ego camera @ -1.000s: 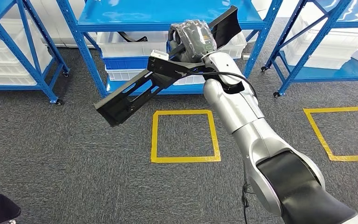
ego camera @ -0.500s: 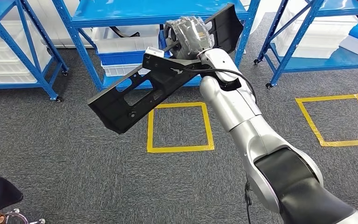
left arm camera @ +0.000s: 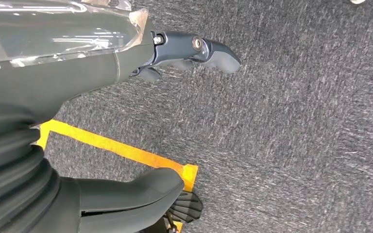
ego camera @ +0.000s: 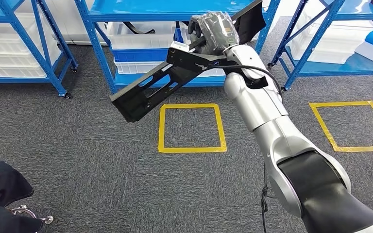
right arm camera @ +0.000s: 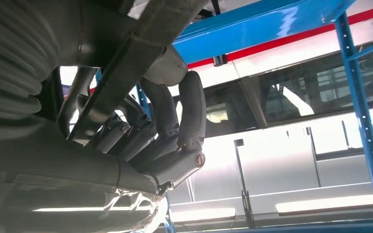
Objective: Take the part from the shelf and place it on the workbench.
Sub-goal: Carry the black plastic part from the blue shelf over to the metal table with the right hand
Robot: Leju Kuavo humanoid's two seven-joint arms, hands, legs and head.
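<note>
The part (ego camera: 165, 82) is a long black plastic panel with cut-outs, held slantwise in the air in front of the blue shelf (ego camera: 175, 14). My right hand (ego camera: 212, 30), wrapped in clear film, grips it near its middle. In the right wrist view the dark fingers (right arm camera: 175, 121) curl around the part's black edge (right arm camera: 141, 43). My left hand (left arm camera: 77, 77) hangs over the grey carpet with thumb (left arm camera: 136, 191) and fingers (left arm camera: 199, 48) apart and nothing in it.
Blue shelving holds white bins (ego camera: 136, 39), with more racks at left (ego camera: 43, 43) and right (ego camera: 320, 39). Two yellow tape squares (ego camera: 192, 128) (ego camera: 354, 126) mark the carpet. A dark clothed shape (ego camera: 0, 194) lies at the lower left.
The whole picture has shifted, so the camera has moved. My right hand still holds the part, which has turned edge-on again after facing the camera and sits higher and further right in the picture.
</note>
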